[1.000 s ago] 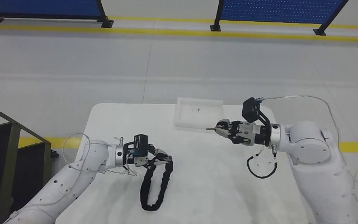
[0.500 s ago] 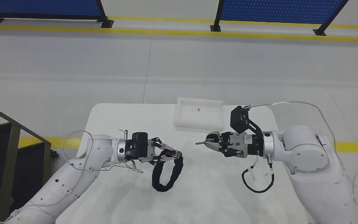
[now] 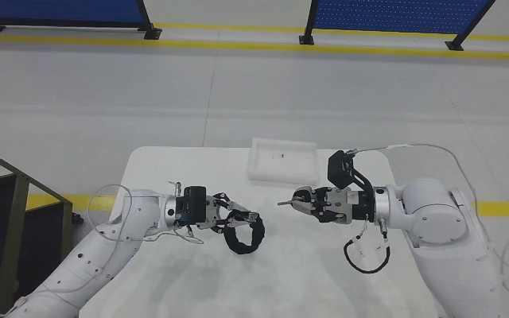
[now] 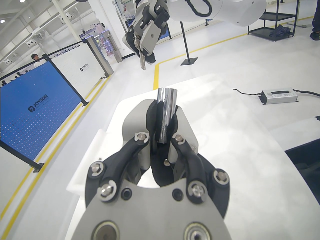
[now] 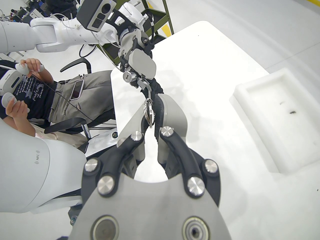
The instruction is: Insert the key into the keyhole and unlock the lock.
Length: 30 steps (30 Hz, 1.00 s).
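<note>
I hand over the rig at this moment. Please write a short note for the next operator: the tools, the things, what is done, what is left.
Left tool: shut on the lock, held above the table, keyhole facing the other arm.
Right tool: shut on the key, blade pointing toward the lock, with a gap between them.
Done: both things are picked up and roughly face each other.
Left: line up, insert the key, turn it to unlock.
The white tray sits at the table's far edge.

Logo lettering on blue barrier point(image 4: 37, 121), on white panel point(image 4: 72, 62)
</note>
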Each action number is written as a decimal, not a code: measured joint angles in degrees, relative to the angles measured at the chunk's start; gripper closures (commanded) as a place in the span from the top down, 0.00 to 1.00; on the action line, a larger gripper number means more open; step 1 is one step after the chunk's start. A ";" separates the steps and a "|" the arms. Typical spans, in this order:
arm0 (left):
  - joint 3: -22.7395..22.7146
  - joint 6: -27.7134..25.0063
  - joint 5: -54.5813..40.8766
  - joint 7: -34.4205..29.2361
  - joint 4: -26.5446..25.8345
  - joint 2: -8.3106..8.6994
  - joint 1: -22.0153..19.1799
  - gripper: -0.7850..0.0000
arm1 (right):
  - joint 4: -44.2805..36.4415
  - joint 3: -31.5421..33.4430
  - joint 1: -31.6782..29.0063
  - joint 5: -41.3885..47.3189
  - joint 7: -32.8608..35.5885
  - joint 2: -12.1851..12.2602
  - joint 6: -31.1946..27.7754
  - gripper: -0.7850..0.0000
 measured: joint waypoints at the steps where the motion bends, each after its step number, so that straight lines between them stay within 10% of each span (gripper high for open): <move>1: 0.00 0.00 0.00 0.00 0.00 0.00 0.00 0.00 | 0.00 0.00 0.00 0.00 0.00 0.00 0.00 0.00; 12: -1.36 6.71 -6.11 -3.32 0.58 -1.03 3.26 0.00 | -4.08 -1.06 -0.22 -1.52 2.77 0.62 7.76 0.00; 30: 4.31 21.30 2.69 12.54 7.37 -7.46 -1.36 0.00 | -21.47 1.19 -3.26 -11.04 3.21 2.13 16.53 0.00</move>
